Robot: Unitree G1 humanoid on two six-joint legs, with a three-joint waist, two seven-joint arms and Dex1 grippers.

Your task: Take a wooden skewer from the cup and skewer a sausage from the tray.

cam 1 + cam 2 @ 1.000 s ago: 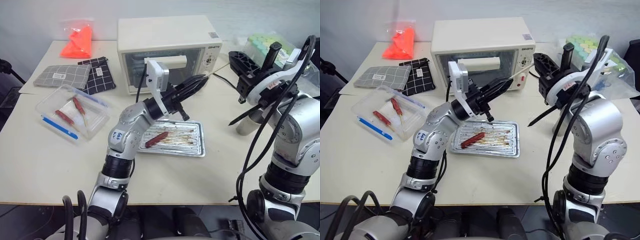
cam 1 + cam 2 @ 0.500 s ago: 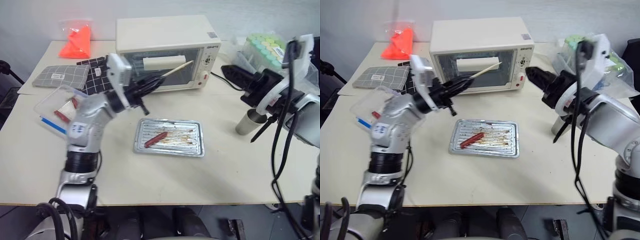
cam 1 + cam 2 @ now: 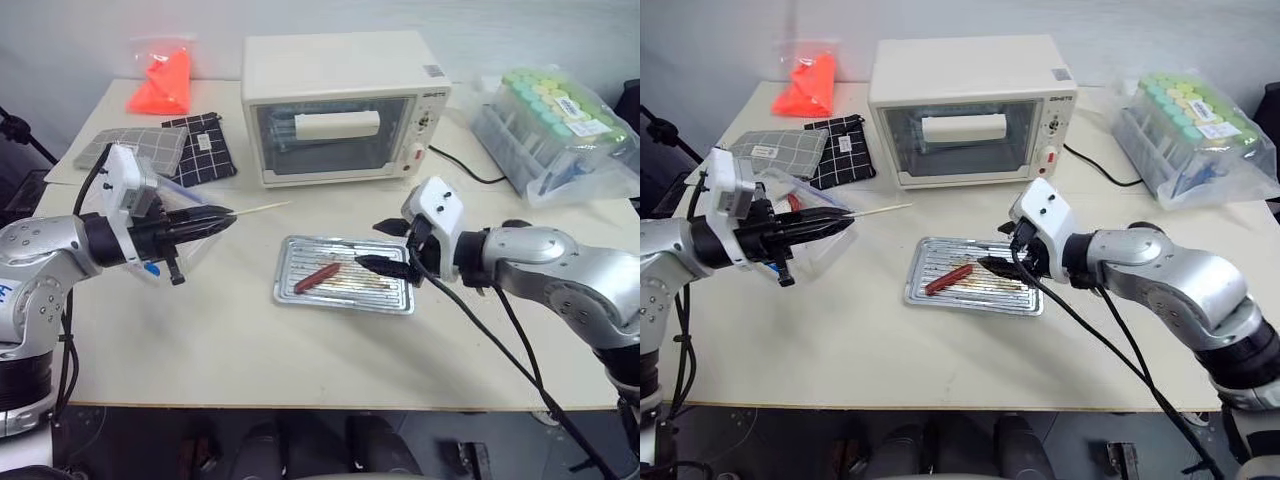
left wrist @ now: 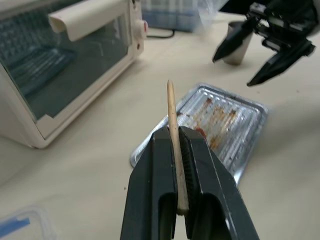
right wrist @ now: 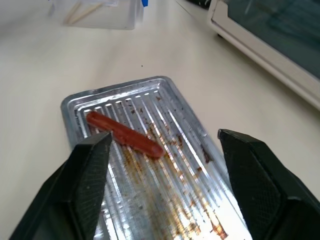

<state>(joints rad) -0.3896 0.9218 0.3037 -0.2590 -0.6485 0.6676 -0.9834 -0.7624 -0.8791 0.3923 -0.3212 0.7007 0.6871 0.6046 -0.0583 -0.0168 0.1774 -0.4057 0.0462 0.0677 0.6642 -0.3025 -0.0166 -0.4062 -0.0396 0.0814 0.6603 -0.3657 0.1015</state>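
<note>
My left gripper (image 3: 228, 216) is shut on the wooden skewer (image 3: 262, 208), left of the tray; the skewer's tip points toward the tray and the oven. The wooden skewer (image 4: 173, 117) sticks out between the closed fingers. The sausage (image 3: 315, 277) lies on the left part of the silver tray (image 3: 346, 308). My right gripper (image 3: 378, 247) hangs open low over the tray's right part, pointing left. In the right wrist view the sausage (image 5: 125, 136) lies on the ribs ahead of the wide-apart fingers (image 5: 92, 170). The grey cup (image 4: 239, 45) stands behind my right gripper.
A cream toaster oven (image 3: 340, 105) stands behind the tray. A clear plastic box (image 3: 790, 200) with a blue edge sits behind my left gripper. Two checked pouches (image 3: 195, 150) and an orange bag (image 3: 165, 85) lie at the back left, and a bag of green-capped tubes (image 3: 555, 130) at the back right.
My left gripper swung left, away from over the tray, with the skewer still in it. My right gripper dropped from beside the cup to over the tray and rolled.
</note>
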